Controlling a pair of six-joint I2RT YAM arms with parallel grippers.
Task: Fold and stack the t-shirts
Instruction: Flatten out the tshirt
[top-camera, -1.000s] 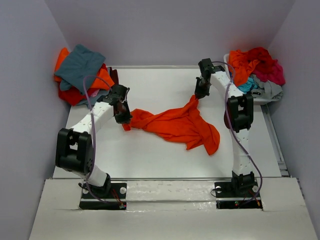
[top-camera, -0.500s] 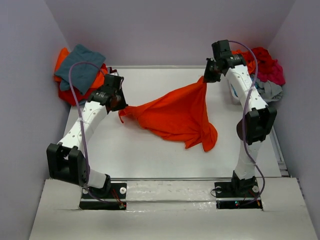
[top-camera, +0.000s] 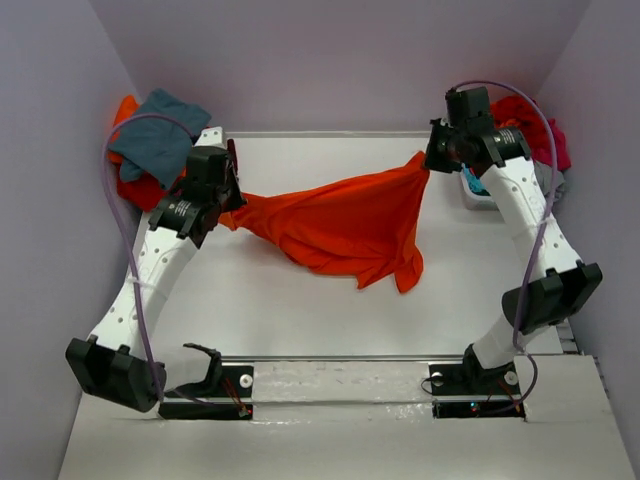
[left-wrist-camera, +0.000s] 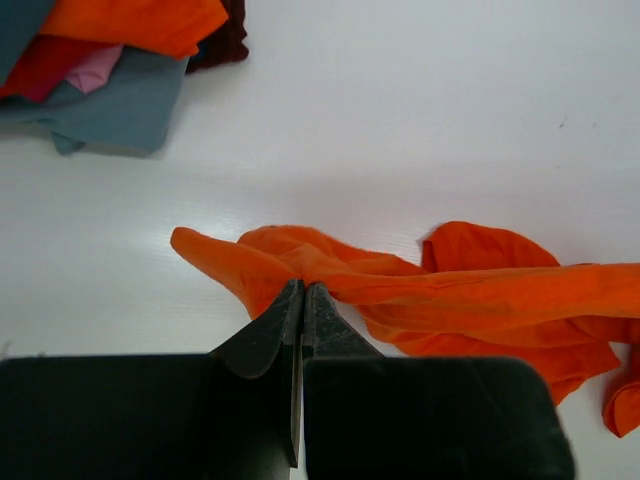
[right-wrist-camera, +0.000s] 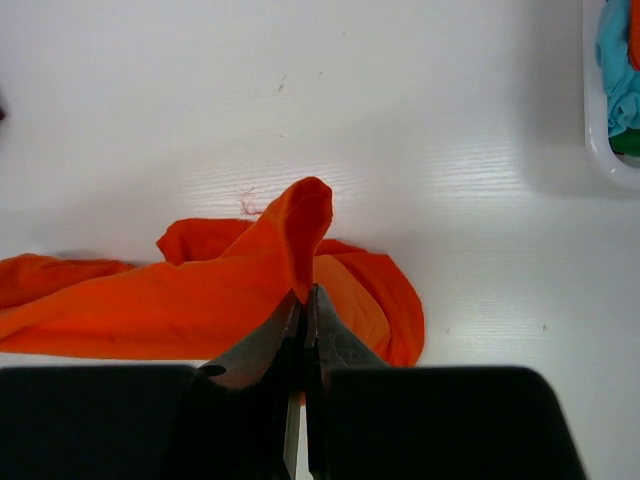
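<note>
I count two grippers: left gripper, right gripper. I see one orange t-shirt by itself and two heaps, left heap and right heap, whose shirts I cannot count. One white bin.

The orange shirt is soft, matt, creased cloth. The white table is smooth with a faint sheen. The bin is glossy plastic.

No writing, label, brand, number or sign can be read in any view. The orange t-shirt at the centre of the frame and the white tabletop beneath it show plain, unmarked surfaces.
</note>
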